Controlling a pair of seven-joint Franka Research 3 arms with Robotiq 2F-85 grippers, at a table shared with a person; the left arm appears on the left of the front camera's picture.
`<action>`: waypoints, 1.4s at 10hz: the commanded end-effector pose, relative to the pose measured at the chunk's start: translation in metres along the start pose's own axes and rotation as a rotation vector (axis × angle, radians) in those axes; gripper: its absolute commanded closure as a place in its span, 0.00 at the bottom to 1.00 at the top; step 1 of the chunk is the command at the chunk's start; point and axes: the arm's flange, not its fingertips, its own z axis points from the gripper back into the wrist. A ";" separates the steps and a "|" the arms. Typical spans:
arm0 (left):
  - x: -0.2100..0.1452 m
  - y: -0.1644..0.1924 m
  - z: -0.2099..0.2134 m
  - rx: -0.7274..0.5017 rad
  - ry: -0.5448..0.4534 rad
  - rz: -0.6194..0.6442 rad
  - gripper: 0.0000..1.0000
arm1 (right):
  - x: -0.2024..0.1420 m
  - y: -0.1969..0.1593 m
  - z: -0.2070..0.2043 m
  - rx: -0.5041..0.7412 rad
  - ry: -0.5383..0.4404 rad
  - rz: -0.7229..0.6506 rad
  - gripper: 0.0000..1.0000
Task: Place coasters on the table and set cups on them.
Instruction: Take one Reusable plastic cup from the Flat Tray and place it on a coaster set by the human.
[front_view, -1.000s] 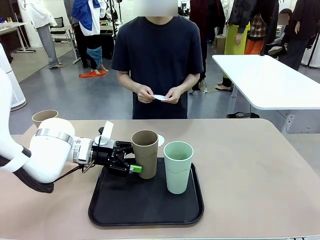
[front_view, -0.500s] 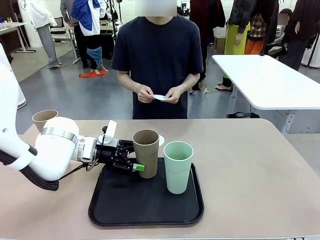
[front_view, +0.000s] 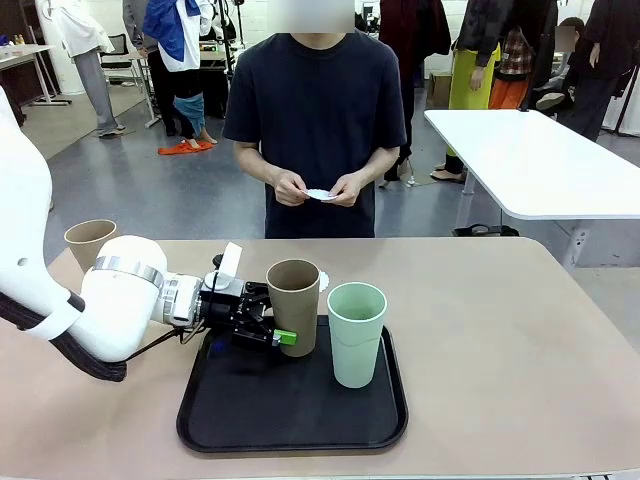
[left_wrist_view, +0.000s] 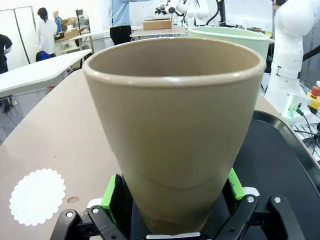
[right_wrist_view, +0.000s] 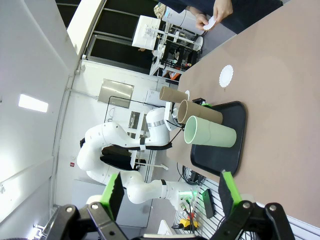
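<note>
A tan cup (front_view: 292, 300) stands on the black tray (front_view: 290, 410), with the mint cup (front_view: 356, 333) to its right. My left gripper (front_view: 276, 318) is open, its green pads (left_wrist_view: 108, 192) flanking the base of that tan cup (left_wrist_view: 175, 125). One coaster (front_view: 322, 278) lies on the table (front_view: 500, 330) just behind the tray, also visible as a white coaster (left_wrist_view: 37, 196) in the left wrist view. A second tan cup (front_view: 90, 243) stands at the table's far left. The person holds another coaster (front_view: 320, 195) in both hands. My right gripper (right_wrist_view: 170, 200) hangs open, high above the table.
The person stands at the far edge of the table, hands at waist height. A white-topped table (front_view: 540, 160) stands at the back right. The beige top to the right of the tray is bare. People move about in the background.
My left gripper has slid rightwards along the tray, so its fingers now reach further around the tan cup's base. The person's hands and the cups have stayed put.
</note>
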 end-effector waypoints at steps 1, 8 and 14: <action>-0.003 0.005 -0.009 -0.018 -0.015 -0.055 0.00 | 0.001 0.000 -0.002 0.007 -0.014 -0.004 0.00; 0.003 0.012 -0.010 -0.032 -0.044 -0.059 1.00 | 0.001 0.000 -0.002 0.007 -0.014 -0.004 0.00; 0.083 -0.004 0.021 -0.032 -0.025 -0.115 0.72 | 0.001 0.000 -0.002 0.007 -0.014 -0.004 0.00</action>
